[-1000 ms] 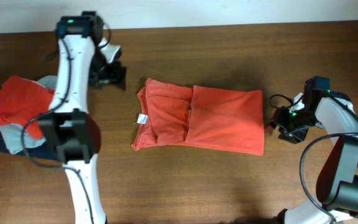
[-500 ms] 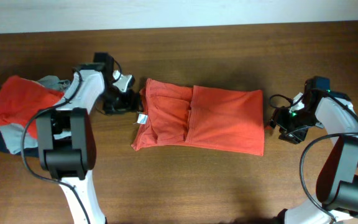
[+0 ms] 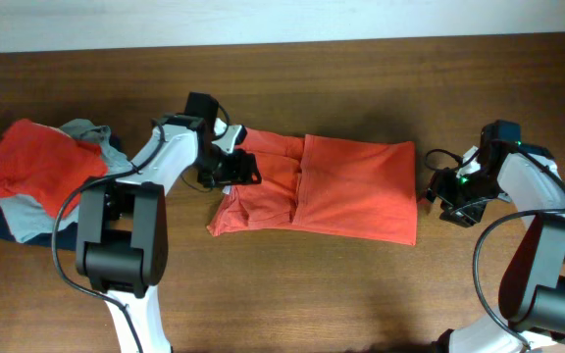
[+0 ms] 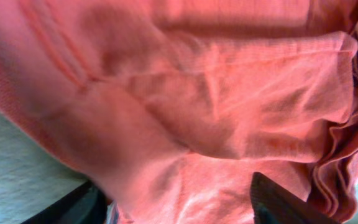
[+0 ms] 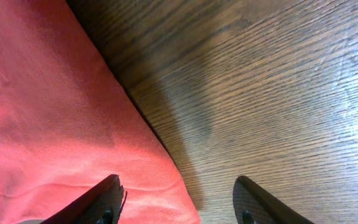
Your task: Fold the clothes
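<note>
While my left tool gapes wide on the neck end of the orange-red T-shirt, my right tool sits wide at its hem near the right edge of the surface.

Matt, soft orange-red knit cloth with fine ribbing in the shirt, dark wood with plain grain and a low sheen in the table, smooth white plastic, slightly glossy, on the arm shells.
</note>
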Action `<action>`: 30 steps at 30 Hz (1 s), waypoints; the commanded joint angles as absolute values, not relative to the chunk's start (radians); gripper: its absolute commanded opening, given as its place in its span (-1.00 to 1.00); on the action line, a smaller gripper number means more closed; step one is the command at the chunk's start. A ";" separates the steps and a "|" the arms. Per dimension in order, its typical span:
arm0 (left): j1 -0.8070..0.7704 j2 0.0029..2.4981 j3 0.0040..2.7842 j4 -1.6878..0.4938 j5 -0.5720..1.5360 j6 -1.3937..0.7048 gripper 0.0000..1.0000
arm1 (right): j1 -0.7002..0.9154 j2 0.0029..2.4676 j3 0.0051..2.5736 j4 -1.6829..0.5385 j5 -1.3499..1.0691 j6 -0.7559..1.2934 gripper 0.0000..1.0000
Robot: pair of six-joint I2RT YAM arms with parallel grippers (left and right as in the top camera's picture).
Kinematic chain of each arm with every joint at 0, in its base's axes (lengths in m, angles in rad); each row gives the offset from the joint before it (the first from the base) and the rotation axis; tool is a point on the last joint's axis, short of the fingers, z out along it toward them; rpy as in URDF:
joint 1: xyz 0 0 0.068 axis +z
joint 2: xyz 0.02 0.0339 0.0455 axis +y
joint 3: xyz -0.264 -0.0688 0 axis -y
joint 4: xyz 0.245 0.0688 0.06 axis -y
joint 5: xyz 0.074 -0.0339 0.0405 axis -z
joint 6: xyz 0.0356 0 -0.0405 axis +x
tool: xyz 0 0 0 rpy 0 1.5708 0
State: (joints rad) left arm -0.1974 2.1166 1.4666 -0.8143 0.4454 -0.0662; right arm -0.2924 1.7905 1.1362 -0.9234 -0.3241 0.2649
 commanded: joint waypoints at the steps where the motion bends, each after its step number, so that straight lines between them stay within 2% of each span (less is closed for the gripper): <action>1: -0.202 2.167 1.399 -0.820 0.393 -0.112 0.12 | -0.295 1.779 1.150 -0.928 -0.333 0.263 0.24; 4: -0.198 2.165 1.400 -0.827 0.352 -0.112 -0.59 | -0.295 1.779 1.150 -0.928 -0.333 0.263 0.24; 5: -0.195 2.164 1.400 -0.831 0.348 -0.112 -0.75 | -0.295 1.779 1.150 -0.928 -0.333 0.263 0.24; 8: -0.176 2.146 1.414 -0.855 0.339 -0.112 -0.95 | -0.295 1.779 1.150 -0.928 -0.333 0.263 0.25; 19: -0.117 1.923 1.637 -1.016 0.192 -0.052 -0.99 | -0.295 1.779 1.150 -0.928 -0.333 0.263 0.25; 25: -0.214 1.909 1.729 -1.081 0.193 -0.052 -0.99 | -0.295 1.779 1.150 -0.928 -0.333 0.263 0.25; 30: -0.364 1.909 1.729 -1.081 0.157 -0.054 -0.99 | -0.295 1.779 1.150 -0.927 -0.333 0.263 0.25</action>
State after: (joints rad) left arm -0.2832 1.9114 1.7279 -1.0771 0.1879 -0.0715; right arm -0.2924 1.7905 1.1362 -0.9237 -0.3237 0.2642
